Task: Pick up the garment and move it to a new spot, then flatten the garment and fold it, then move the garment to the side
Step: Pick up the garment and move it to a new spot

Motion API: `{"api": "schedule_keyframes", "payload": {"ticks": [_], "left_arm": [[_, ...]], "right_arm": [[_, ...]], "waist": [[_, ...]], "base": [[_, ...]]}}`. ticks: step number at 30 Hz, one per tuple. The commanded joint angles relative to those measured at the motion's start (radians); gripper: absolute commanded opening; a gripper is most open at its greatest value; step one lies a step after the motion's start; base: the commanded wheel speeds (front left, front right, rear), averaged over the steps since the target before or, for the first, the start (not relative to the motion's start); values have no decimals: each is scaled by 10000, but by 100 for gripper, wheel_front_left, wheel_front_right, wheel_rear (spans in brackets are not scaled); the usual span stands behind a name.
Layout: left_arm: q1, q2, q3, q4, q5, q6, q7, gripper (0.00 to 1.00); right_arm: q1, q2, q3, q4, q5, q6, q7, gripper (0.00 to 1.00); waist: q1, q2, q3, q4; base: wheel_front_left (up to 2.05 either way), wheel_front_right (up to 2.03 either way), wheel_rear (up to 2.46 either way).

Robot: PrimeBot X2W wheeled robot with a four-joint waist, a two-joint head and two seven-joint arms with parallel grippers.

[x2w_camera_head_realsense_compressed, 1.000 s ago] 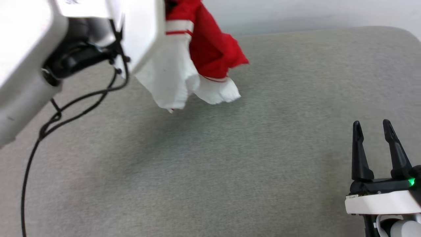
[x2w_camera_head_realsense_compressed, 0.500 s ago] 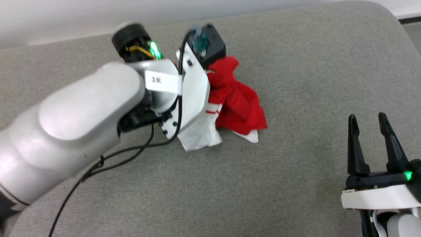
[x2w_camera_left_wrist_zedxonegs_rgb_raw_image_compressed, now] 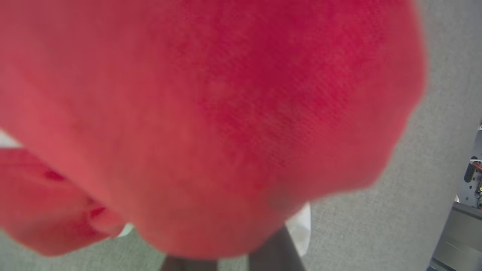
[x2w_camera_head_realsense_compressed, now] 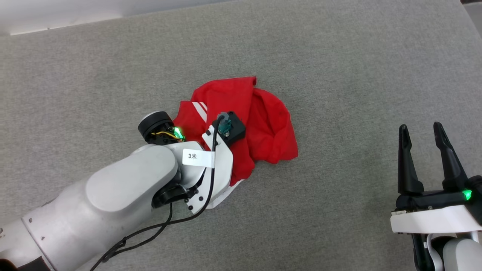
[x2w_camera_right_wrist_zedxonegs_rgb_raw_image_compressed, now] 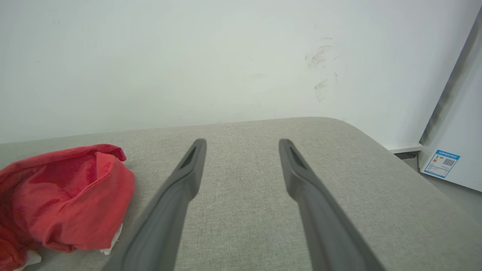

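Garment (x2w_camera_head_realsense_compressed: 263, 124) seen bunched in red heap mid grey padded surface (x2w_camera_head_realsense_compressed: 357, 75). Left end effector (x2w_camera_left_wrist_zedxonegs_rgb_raw_image_compressed: 231, 263) draped by fabric, probably for set-down; grip cannot be told. Right end effector (x2w_camera_head_realsense_compressed: 420, 127) held spread, empty, well apart, likely kept ready for flattening.

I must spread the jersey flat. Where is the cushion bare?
Bare grey cushion lies between the garment and the right gripper, and beyond the garment toward the wall. Its near-left side is crowded by the left arm.
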Motion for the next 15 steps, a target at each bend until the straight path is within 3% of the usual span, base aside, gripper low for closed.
{"api": "schedule_keyframes", "payload": {"ticks": [1,2,3,10,15], "left_arm": [[211,34,-76,128,54,3,-170,0],[107,30,-61,170,82,3,-469,84],[-34,7,-53,217,106,3,-832,100],[-379,-16,295,706,369,5,-3699,100],[-92,145,880,831,704,646,-5421,100]], "right_arm": [[-99,21,-8,2,-37,-3,-21,100],[-78,21,-6,8,-63,-3,-21,100],[-45,19,-15,18,-100,-3,-21,100],[349,19,-141,44,-301,-3,-21,100],[599,21,-191,40,-423,-3,-19,100]], "waist": [[-1,0,-98,95],[-1,0,-165,150],[-1,0,-247,205],[-1,0,-992,683],[-1,0,-1440,1053]], "base": [[0,0,0],[0,0,0],[0,0,0],[0,0,0],[0,0,0]]}}
